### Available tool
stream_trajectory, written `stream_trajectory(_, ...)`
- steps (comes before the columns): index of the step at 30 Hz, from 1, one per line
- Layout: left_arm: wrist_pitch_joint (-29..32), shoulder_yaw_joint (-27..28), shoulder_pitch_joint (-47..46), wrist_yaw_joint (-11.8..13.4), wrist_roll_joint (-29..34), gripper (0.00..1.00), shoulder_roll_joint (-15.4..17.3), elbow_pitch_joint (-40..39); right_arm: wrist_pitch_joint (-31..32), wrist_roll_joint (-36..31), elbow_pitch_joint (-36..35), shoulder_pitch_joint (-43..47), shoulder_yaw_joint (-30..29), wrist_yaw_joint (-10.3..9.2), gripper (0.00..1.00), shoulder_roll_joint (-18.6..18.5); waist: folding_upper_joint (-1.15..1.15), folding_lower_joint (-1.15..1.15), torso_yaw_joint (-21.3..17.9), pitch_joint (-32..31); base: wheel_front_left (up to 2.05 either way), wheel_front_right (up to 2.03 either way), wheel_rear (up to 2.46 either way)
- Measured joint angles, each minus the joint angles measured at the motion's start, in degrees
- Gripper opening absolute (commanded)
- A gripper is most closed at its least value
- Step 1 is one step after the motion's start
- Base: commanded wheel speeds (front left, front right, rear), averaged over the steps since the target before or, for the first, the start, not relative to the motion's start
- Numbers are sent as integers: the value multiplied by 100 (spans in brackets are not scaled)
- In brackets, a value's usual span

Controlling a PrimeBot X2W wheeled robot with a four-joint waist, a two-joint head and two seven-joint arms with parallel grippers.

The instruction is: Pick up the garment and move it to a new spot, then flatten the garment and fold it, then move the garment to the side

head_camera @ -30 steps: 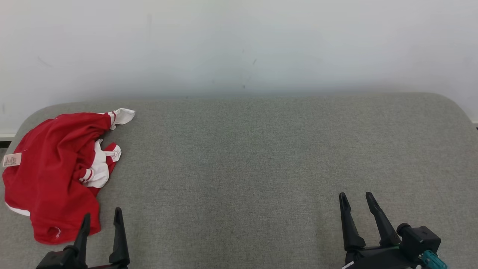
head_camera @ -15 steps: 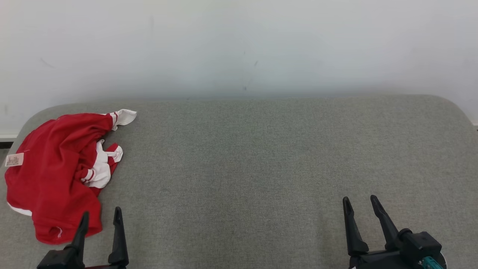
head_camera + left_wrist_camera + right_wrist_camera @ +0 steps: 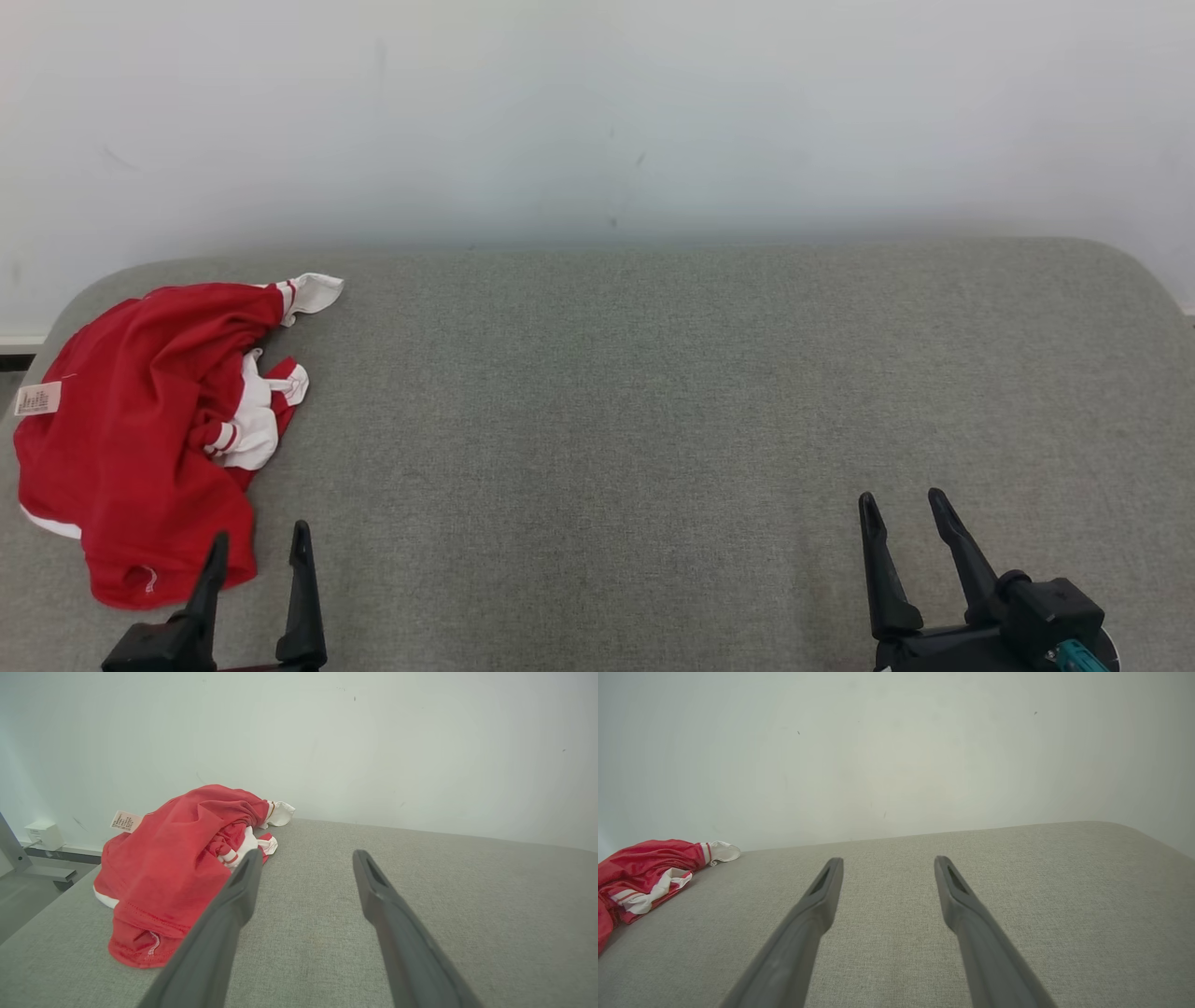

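Little changes: the left gripper and right gripper stay released, with the garment just beside the left gripper; pickup is not yet begun.

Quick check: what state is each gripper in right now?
Left gripper: open, holding nothing.
Right gripper: open, holding nothing.

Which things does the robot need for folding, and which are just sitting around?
Needed: red and white garment, grey padded surface, left pincer, right pincer, both open.
Just around: white wall, small white box.
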Motion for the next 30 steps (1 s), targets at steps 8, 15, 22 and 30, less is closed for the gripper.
stream_trajectory(8, 0, -11, 0, 41, -42, 100, 31, 51, 5, 19, 13, 2, 16, 0, 100, 0, 0, 0, 41, 11, 0, 0, 0)
stream_trajectory(15, 2, -4, -2, 52, -74, 100, 74, 101, 4, 43, 36, 18, 51, 0, 100, 0, 0, 0, 159, 11, 0, 0, 0)
stream_trajectory(22, 8, -13, -40, 94, -79, 100, 157, 197, -9, 133, 105, 55, 112, 0, 100, 0, 0, 0, 539, 12, 0, 0, 0)
stream_trajectory(30, 54, 32, -47, 125, -101, 100, 267, 243, -27, 192, 188, 78, 155, 0, 100, -1, 0, 0, 1125, -5, 0, 0, 0)
